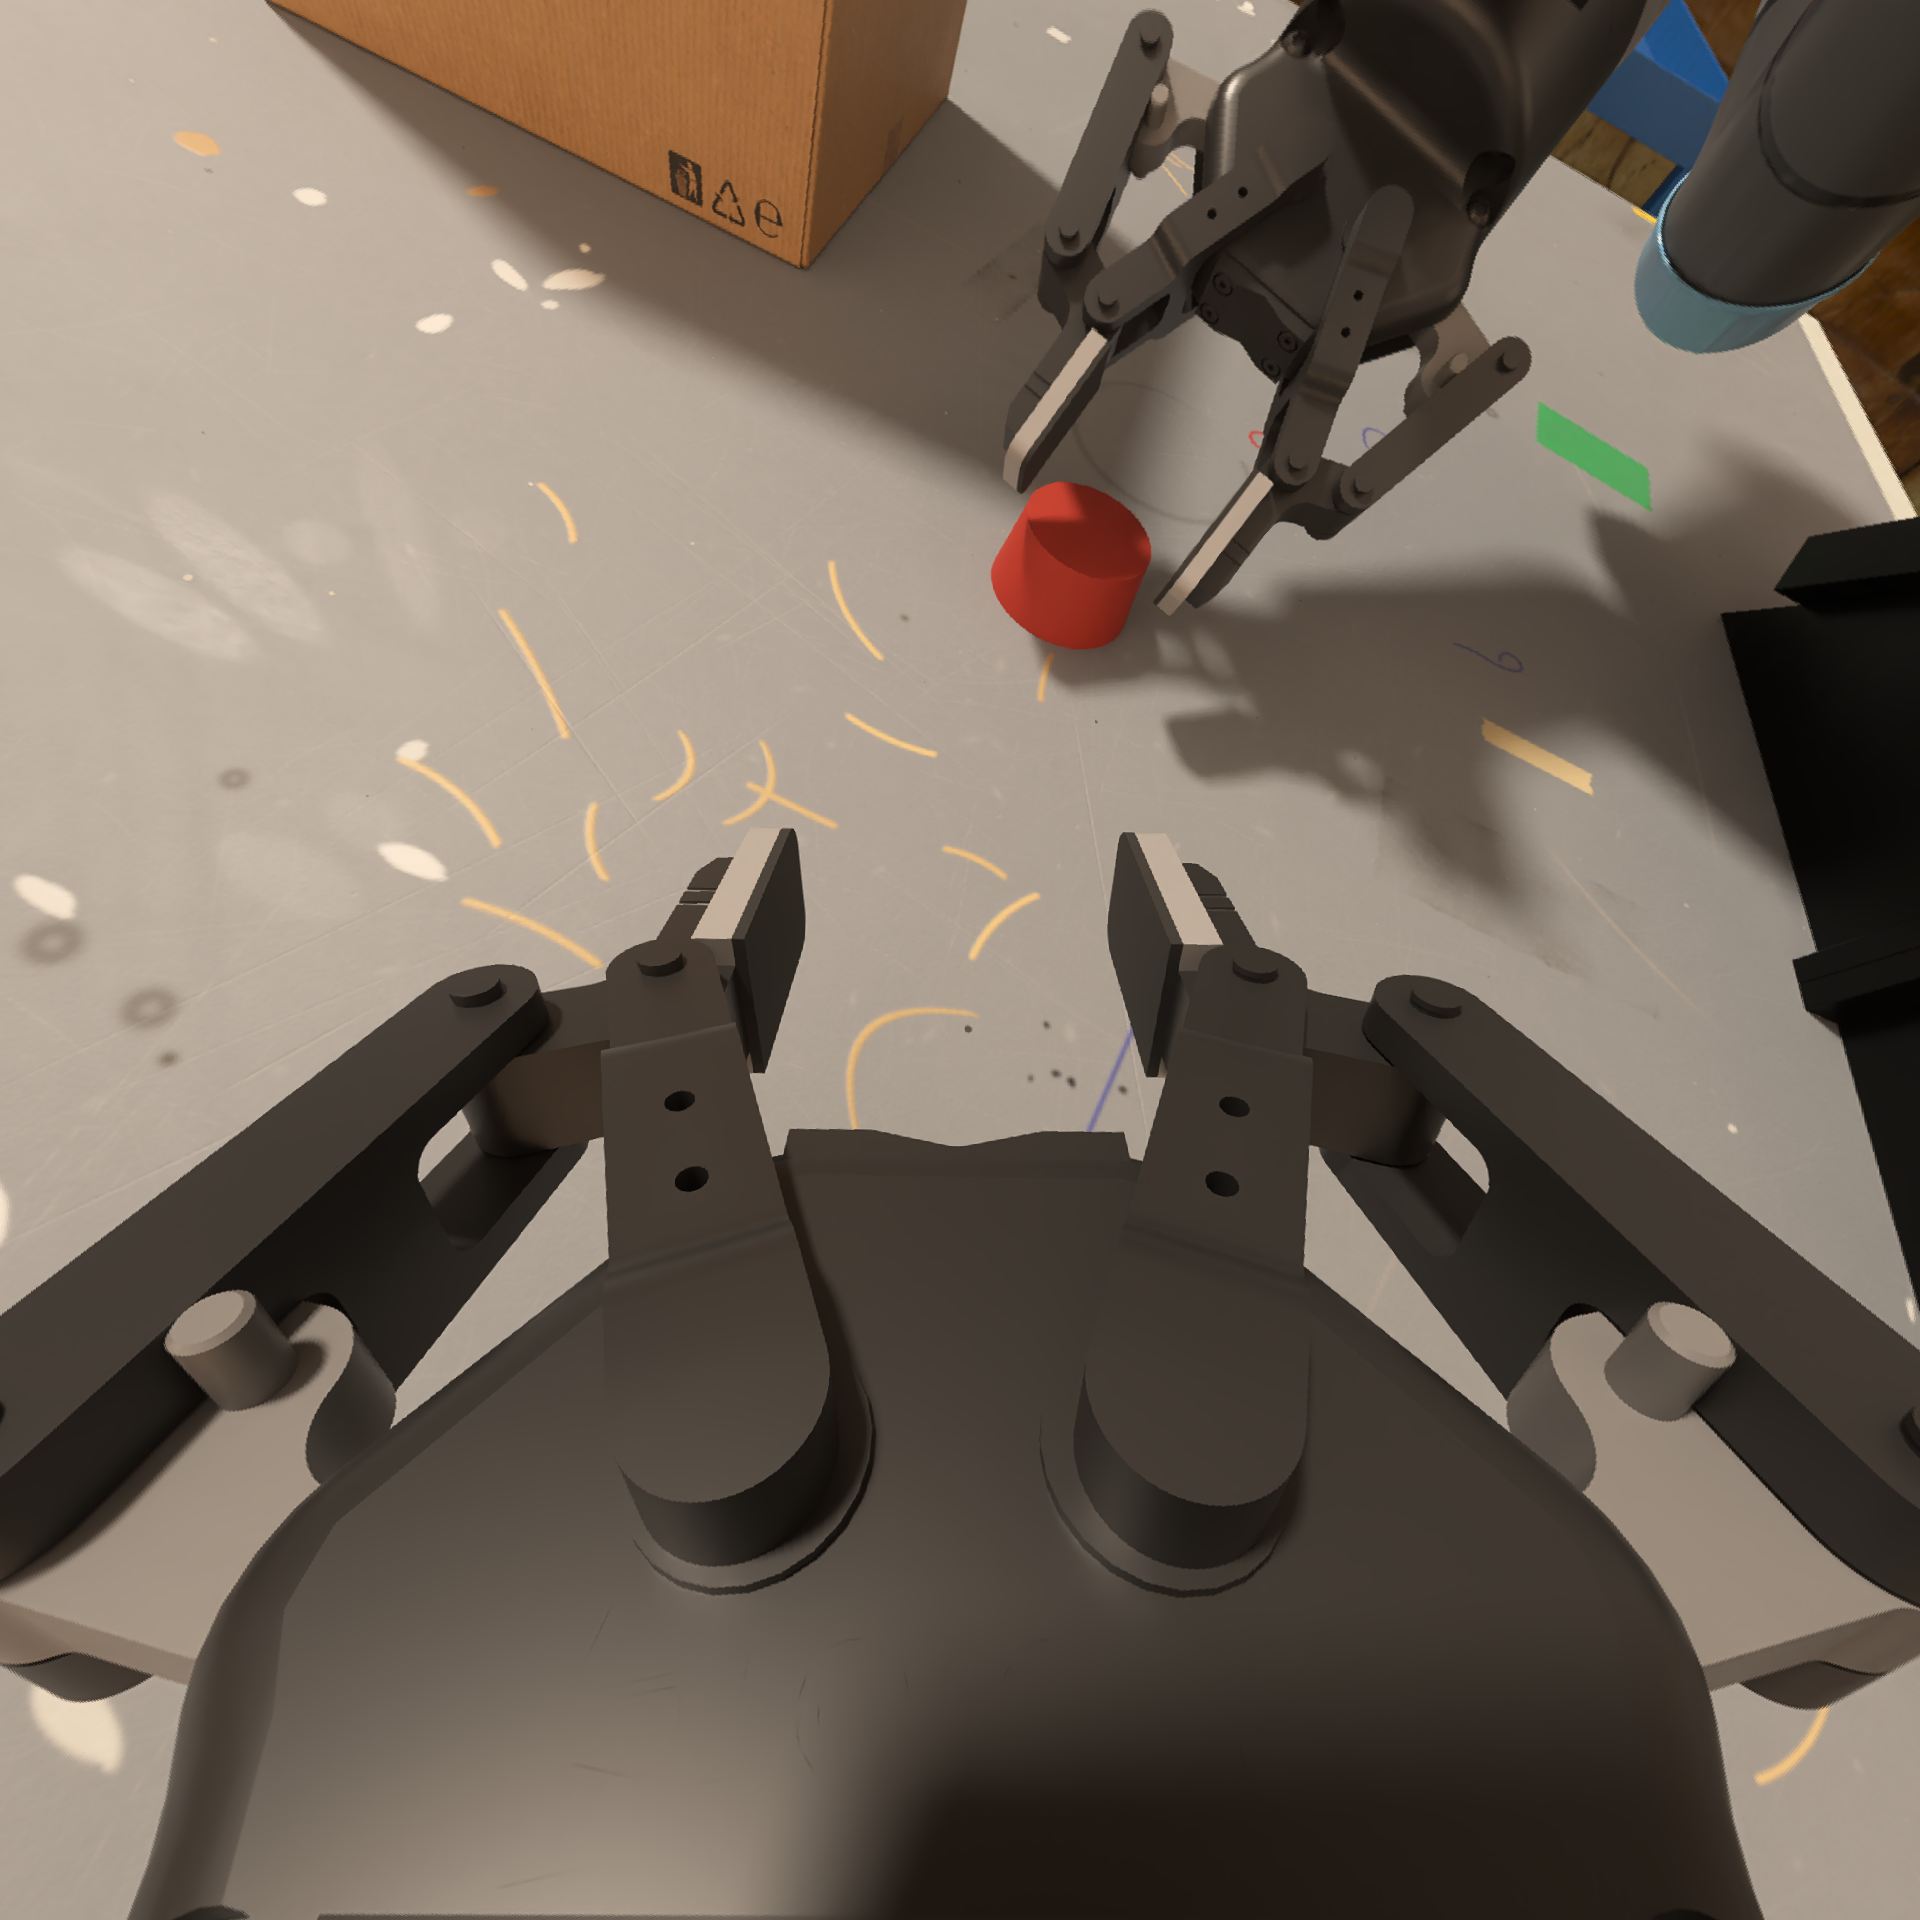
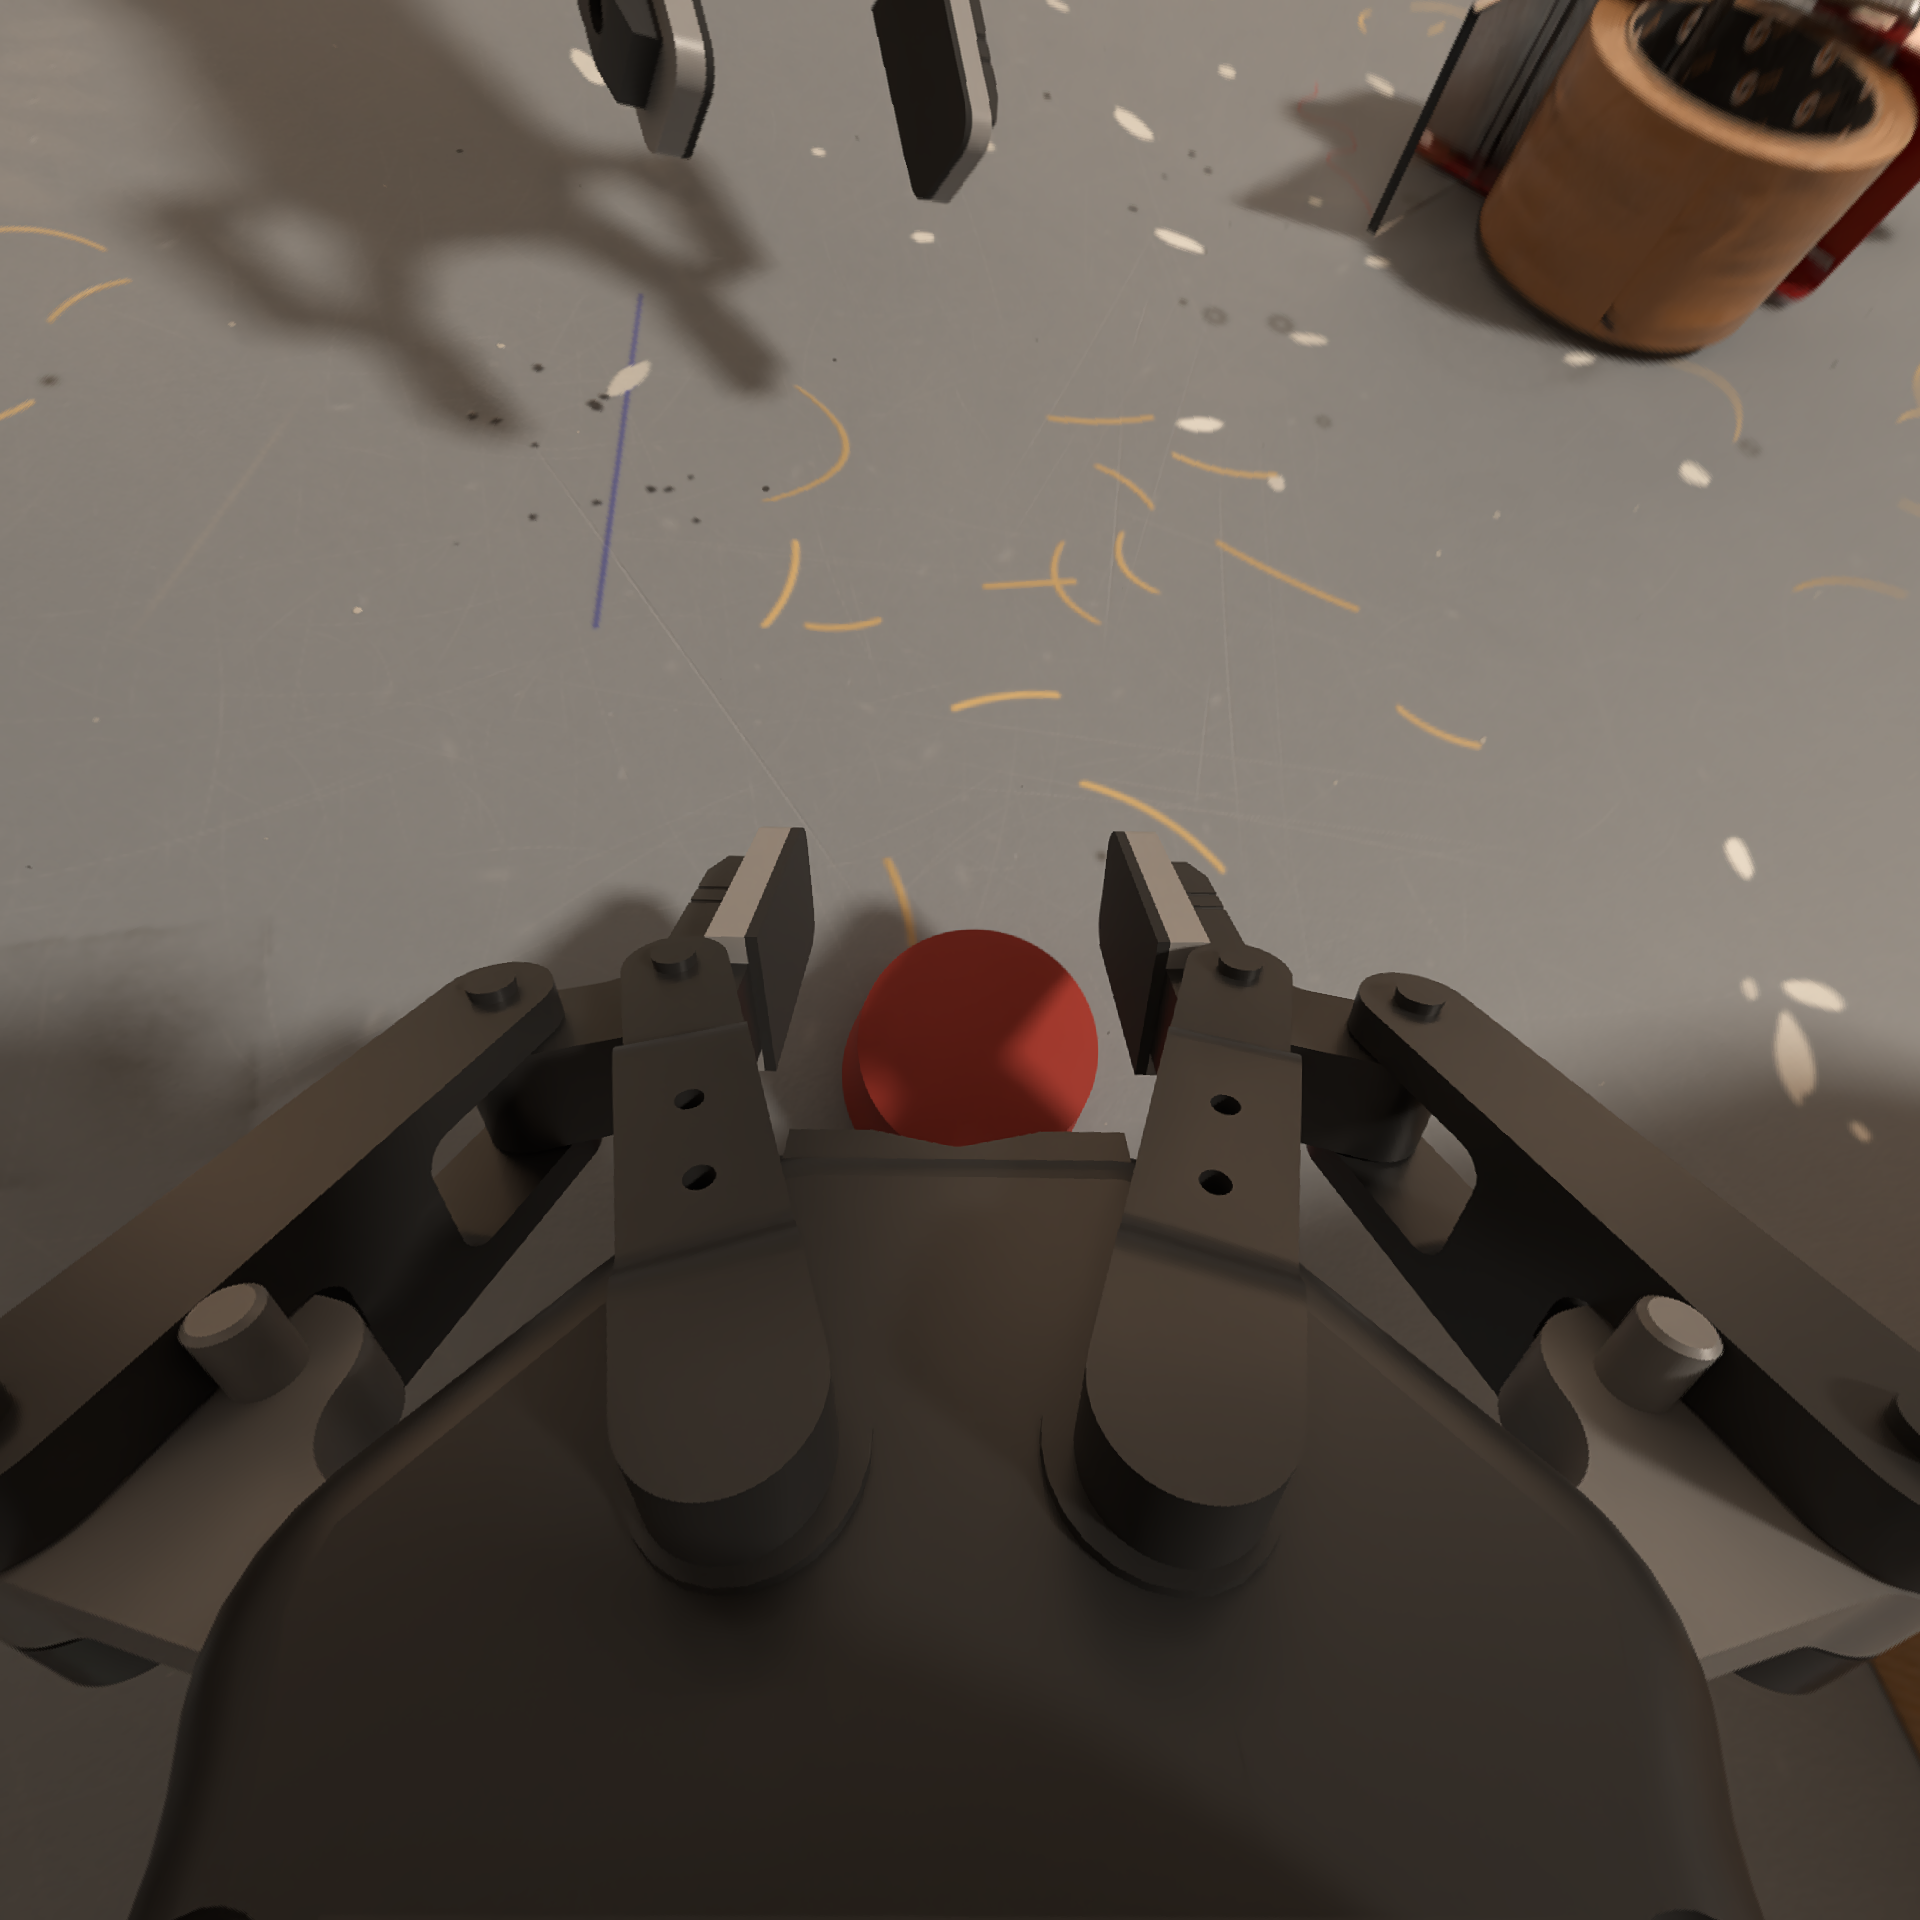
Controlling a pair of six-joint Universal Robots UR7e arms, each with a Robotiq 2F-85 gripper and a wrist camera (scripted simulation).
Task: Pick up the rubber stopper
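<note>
In the left wrist view, the left gripper hangs above the grey worktop with its fingers spread wide and nothing between them. Farther off, the red rubber stopper stands upright on the worktop, its flat end turned up toward the right gripper, which reaches down toward it. One pale-padded finger sits just behind the stopper and the other just beside it; whether either touches cannot be told. A cardboard box stands well apart at the far left, a green patch marks the worktop to the right, and a black block sits at the right edge.

In the right wrist view, the right gripper has its fingers wide apart, with the rubber stopper just beyond their tips, a visible gap on each side. A brown cylindrical container stands far off at the upper right.

Judging from this, the approach looks nearly done; going down over the stopper, closing on it and lifting it remain.
</note>
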